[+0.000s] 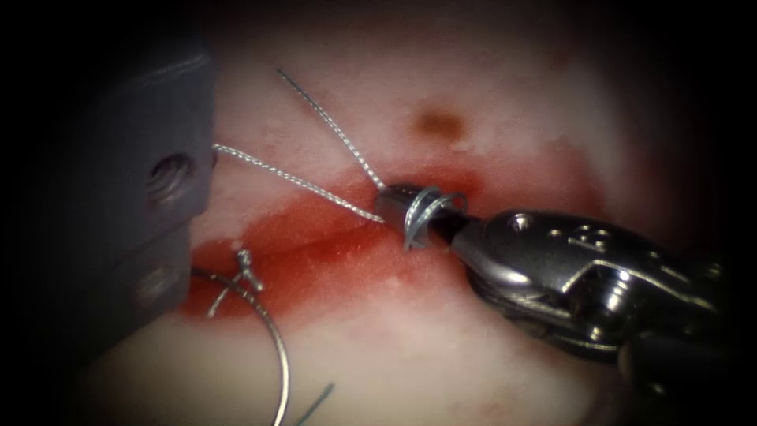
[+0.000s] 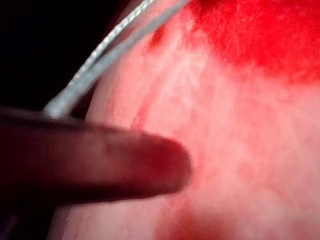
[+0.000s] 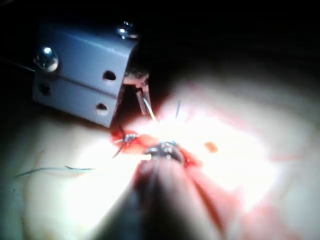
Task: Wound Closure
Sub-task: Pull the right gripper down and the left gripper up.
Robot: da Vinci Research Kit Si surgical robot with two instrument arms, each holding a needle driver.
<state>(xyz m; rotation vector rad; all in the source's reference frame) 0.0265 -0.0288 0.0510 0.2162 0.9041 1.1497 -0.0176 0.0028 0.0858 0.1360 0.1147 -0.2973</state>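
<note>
My right tool's jaws (image 1: 392,207) are shut and lie over the cut (image 1: 315,248) in the tissue (image 1: 441,339), with two loops of thread (image 1: 422,211) wound round them. I see thread pinched between their tips. From the jaws one strand (image 1: 292,178) runs left to my left tool (image 3: 142,97), whose jaws (image 2: 182,167) are shut on it. A second strand (image 1: 331,130) rises up-left to a free end. The curved needle (image 1: 277,355) lies loose on the tissue at the lower left, held by neither tool. In the right wrist view the right tool (image 3: 162,149) sits on the wound.
A tied knot (image 1: 246,264) with short ends sits on the cut's left part, in red fluid (image 1: 347,252). A dark thread piece (image 1: 315,401) lies near the needle's end. A brown spot (image 1: 440,122) marks the tissue above the cut.
</note>
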